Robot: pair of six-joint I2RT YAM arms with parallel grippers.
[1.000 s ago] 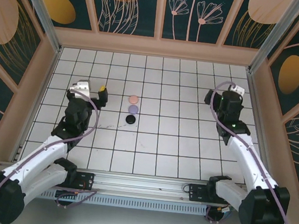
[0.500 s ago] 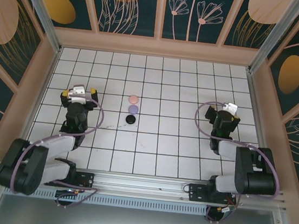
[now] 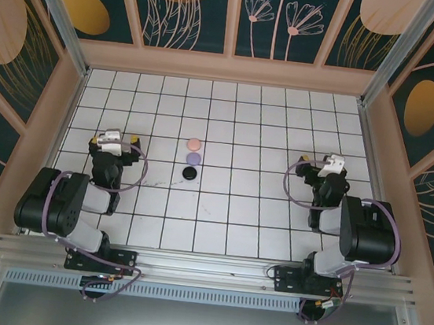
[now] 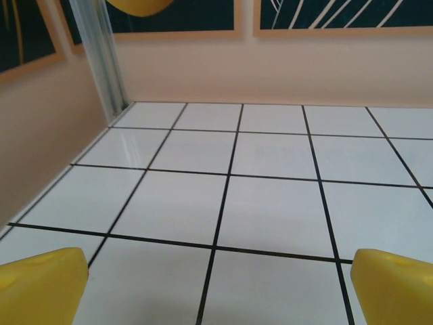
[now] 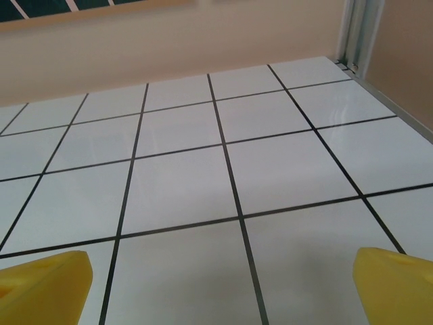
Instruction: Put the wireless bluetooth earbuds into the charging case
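Three round disc-like charging cases lie in a short column at the table's middle: pink [image 3: 194, 143], lilac [image 3: 194, 159] and black [image 3: 190, 173], all with lids down. The earbuds are hidden. My left gripper [image 3: 114, 139] sits low at the left, about two tiles from the cases, open with nothing between its yellow fingertips [image 4: 40, 284]. On the right my right gripper [image 3: 324, 162] is open too, far from the cases, with yellow fingertips [image 5: 396, 281] wide apart over bare tile. In both wrist views the grippers [image 4: 220, 284] [image 5: 220, 281] face the back wall.
The white gridded table [image 3: 243, 205] is boxed in by beige walls [image 3: 229, 67] with metal corner posts [image 4: 101, 57] [image 5: 358, 34]. Both arms are folded back tight over their bases at the near edge.
Both arms have folded back toward their bases, drawing the grippers nearer and lower. The jaws stayed open. The three cases have not moved.
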